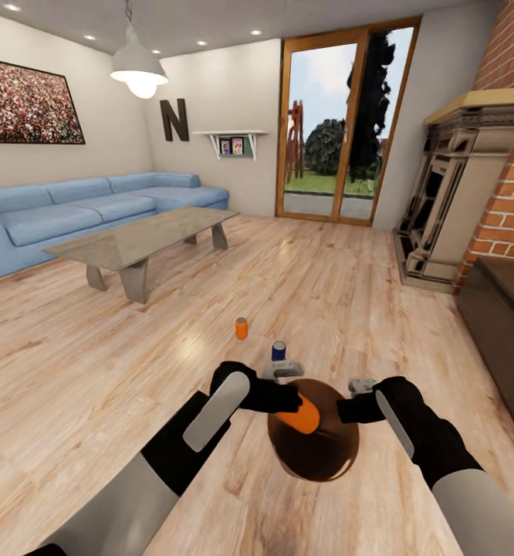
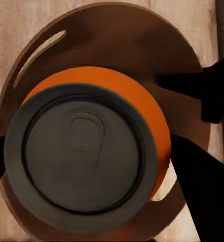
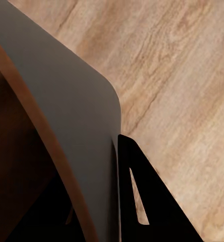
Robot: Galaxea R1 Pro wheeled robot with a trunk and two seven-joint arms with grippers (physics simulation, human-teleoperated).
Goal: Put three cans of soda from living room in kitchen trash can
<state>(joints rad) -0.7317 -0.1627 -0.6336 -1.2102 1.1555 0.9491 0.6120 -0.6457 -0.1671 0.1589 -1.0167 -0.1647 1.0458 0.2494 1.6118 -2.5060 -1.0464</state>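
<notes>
Left gripper (image 1: 297,401) clasps an orange soda can (image 1: 302,415), carried roughly upright over the mouth of the trash can (image 1: 326,462), presumably so it drops straight in when let go. Right gripper (image 1: 348,401) pinches the bin's right rim, seemingly to hold it steady. Farther off on the wood floor (image 1: 95,371) stand a second orange can (image 1: 241,328) and a dark blue can (image 1: 278,351), near the grey low table (image 1: 133,239) and blue sofa (image 1: 79,205). Left wrist: the can's silver top (image 2: 81,156) faces the camera, dark fingers (image 2: 203,186) on both sides, brown bin interior (image 2: 142,45) behind. Right wrist: one finger (image 3: 142,201) lies outside the grey wall (image 3: 66,111); the other, inside, is barely visible.
</notes>
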